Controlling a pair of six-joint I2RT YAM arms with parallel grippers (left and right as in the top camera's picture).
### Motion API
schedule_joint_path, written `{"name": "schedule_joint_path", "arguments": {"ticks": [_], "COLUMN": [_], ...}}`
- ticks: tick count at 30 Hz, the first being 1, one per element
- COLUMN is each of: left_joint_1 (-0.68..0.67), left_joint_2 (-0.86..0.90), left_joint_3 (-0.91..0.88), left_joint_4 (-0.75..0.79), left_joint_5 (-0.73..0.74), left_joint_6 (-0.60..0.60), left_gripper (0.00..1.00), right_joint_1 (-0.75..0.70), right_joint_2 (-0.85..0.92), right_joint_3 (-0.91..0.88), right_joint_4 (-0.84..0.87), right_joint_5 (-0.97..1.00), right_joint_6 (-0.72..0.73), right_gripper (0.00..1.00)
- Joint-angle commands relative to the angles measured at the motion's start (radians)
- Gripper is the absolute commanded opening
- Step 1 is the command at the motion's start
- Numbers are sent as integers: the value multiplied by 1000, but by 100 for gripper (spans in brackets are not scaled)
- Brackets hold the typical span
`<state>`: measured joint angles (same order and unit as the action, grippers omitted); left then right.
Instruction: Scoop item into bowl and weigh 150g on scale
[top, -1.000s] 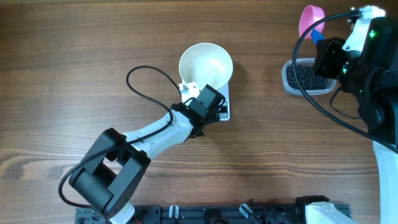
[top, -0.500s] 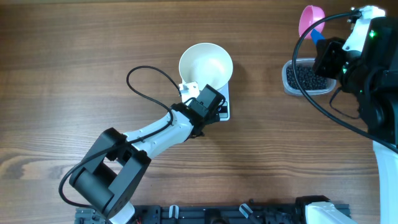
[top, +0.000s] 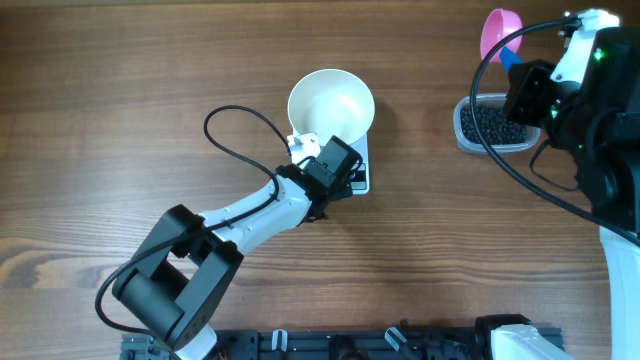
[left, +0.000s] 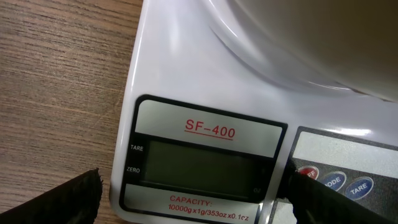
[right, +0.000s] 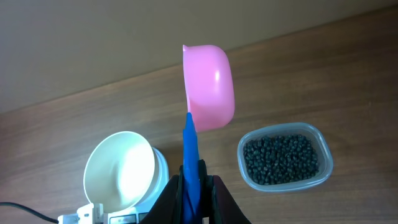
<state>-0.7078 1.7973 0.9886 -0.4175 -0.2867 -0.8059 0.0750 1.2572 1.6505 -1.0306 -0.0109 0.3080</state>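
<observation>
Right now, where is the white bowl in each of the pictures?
Overhead: the bowl is at the top middle, sitting on the scale.
Left wrist: only the bowl's curved underside shows, top right, above the scale and its display.
Right wrist: the bowl is bottom left, with the scale peeking out beside it.
Shared landmark: the scale under the bowl.

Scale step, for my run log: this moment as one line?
left gripper open over blank display | right gripper shut on pink scoop | bowl empty, on scale | beans in clear tub
</observation>
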Motion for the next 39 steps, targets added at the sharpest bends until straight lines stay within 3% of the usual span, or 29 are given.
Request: {"name": "schedule_joint_path", "arguments": {"ticks": [1, 11, 19, 27, 33, 39], "left_joint_1": [-3, -3, -3, 11, 163, 415], "left_joint_2": [68, 21, -219, -482, -602, -655], "left_joint_3": [-20, -19, -19, -20, -20, -20], "left_joint_4": [-19, -19, -22, -74, -168, -304], "left_joint_5": [2, 2, 36, 132, 134, 132], "left_joint_6": [16, 16, 21, 111, 111, 122], "left_gripper": [100, 100, 100, 100, 100, 100], "right_joint_1": [-3, -3, -3, -3, -3, -3], "right_joint_2": [7, 7, 7, 7, 7, 7], "right_joint_3": [14, 14, 14, 14, 14, 14], "right_joint_4": [8, 9, 9, 8, 6, 25], "right_joint_5": [-9, -9, -10, -10, -9, -9], "right_joint_6": [-20, -21, -20, -20, -46, -99], "right_gripper": [4, 4, 4, 4, 4, 4]}}
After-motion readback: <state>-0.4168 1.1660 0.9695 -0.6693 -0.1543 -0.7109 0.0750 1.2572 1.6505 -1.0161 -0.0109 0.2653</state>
